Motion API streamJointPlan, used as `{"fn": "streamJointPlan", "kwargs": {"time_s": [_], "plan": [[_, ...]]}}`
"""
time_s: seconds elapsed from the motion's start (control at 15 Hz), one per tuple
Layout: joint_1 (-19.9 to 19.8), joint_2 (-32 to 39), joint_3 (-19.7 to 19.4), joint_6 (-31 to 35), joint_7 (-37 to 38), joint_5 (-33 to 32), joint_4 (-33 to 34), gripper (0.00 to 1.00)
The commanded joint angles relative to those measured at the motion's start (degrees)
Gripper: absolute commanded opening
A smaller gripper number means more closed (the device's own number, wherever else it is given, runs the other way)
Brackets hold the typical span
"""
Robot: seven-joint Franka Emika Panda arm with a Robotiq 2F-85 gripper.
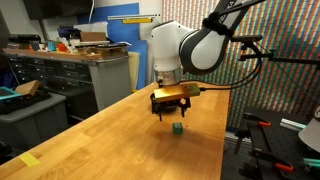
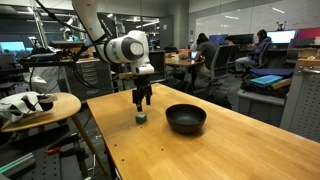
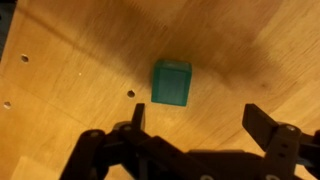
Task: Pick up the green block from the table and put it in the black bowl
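Note:
The green block (image 3: 172,82) lies on the wooden table (image 3: 240,40), a small dark-green cube. It also shows in both exterior views (image 1: 177,128) (image 2: 141,118). My gripper (image 3: 200,120) is open and empty, hovering just above the block, with its fingers wide apart. In both exterior views the gripper (image 1: 172,108) (image 2: 142,103) hangs a little above the block. The black bowl (image 2: 186,118) sits on the table (image 2: 200,150) beside the block, apart from it. The bowl is out of view in the wrist view.
A grey metal workbench with drawers (image 1: 70,70) stands behind the table. A round side table (image 2: 40,108) with clutter stands beside the table. The table's edge (image 1: 225,140) is close to the block. Small holes (image 3: 130,93) dot the tabletop.

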Motion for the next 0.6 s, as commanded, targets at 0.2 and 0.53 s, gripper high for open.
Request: {"fn": "streamJointPlan", "kwargs": {"time_s": [0.2, 0.53], "plan": [[1.4, -0.4, -1.3, 5.7, 6.7, -0.7, -3.4, 1.0], [1.5, -0.2, -1.6, 10.0, 8.5, -0.4, -6.1, 1.0]]}}
